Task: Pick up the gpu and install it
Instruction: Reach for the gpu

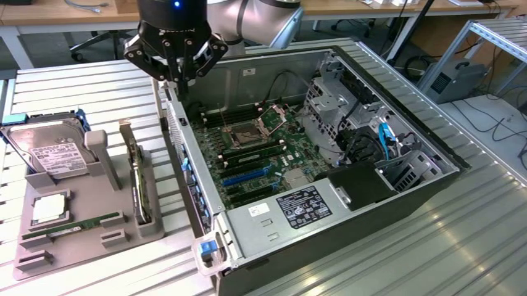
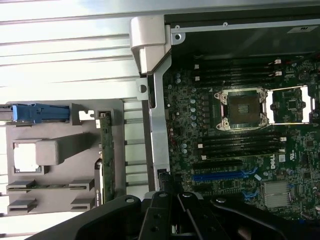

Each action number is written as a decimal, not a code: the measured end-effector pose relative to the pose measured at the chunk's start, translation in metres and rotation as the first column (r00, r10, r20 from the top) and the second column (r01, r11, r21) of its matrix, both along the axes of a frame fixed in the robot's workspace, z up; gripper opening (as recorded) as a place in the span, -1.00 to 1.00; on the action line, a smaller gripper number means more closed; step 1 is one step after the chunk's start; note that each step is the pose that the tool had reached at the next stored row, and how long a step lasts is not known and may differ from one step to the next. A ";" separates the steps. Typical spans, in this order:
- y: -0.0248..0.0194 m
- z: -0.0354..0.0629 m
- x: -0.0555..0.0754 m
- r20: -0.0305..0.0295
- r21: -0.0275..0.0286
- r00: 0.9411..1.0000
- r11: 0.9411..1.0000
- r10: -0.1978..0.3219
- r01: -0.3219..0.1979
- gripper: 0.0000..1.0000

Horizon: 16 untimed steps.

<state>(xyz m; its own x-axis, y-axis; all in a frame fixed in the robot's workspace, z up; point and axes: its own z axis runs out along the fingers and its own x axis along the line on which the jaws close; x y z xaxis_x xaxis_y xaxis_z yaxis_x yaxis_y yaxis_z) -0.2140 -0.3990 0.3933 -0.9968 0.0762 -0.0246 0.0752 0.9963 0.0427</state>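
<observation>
The gpu [image 1: 137, 179] stands on its long edge in a slot of the grey holder [image 1: 82, 240], at the exterior view's left of the open computer case [image 1: 411, 185]. In the wrist view the gpu [image 2: 106, 155] shows edge-on as a thin green-brown strip. My gripper [image 1: 181, 83] hangs above the case's rear wall, higher than the gpu and beyond its far end, apart from it. Its fingers are shut and I see nothing between them. The gripper's dark linkage [image 2: 169, 192] shows in the wrist view over the case's edge.
The holder also carries a hard drive [image 1: 53, 151], a processor chip [image 1: 49, 206] and a RAM stick [image 1: 70, 225]. Inside the case lie the motherboard [image 1: 255, 154] with its blue slot [image 1: 243, 176], an open processor socket [image 2: 242, 107] and a drive cage [image 1: 337, 111]. Ribbed metal table [image 1: 461, 246] surrounds everything.
</observation>
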 end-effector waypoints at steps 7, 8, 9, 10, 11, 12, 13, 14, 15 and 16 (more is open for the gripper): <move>0.0000 0.0000 -0.005 0.000 0.000 1.000 1.000 0.000 0.000 -0.79; 0.0000 0.0000 -0.005 0.000 0.000 1.000 1.000 0.000 0.000 -0.79; 0.0000 0.0000 -0.005 0.000 0.000 1.000 1.000 0.000 0.000 -0.79; 0.0000 0.0000 -0.006 0.000 0.000 1.000 1.000 0.000 0.000 -0.79; 0.0000 0.0000 -0.007 0.000 0.000 1.000 1.000 0.000 0.000 -0.79; 0.0000 0.0000 -0.007 0.000 0.000 1.000 1.000 0.000 0.000 -0.79; 0.0000 0.0000 -0.008 0.000 0.000 1.000 1.000 0.000 0.000 -0.79; 0.0000 0.0000 -0.008 0.000 0.000 1.000 1.000 0.000 0.000 -0.79; 0.0000 0.0000 -0.009 0.000 0.000 1.000 1.000 0.000 0.000 -0.79; 0.0000 0.0000 -0.009 0.000 0.000 1.000 1.000 0.000 0.000 -0.79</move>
<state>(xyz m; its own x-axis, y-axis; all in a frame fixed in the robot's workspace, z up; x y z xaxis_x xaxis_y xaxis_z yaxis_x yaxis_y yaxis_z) -0.2231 -0.3989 0.3933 -0.9968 0.0762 -0.0246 0.0751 0.9963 0.0426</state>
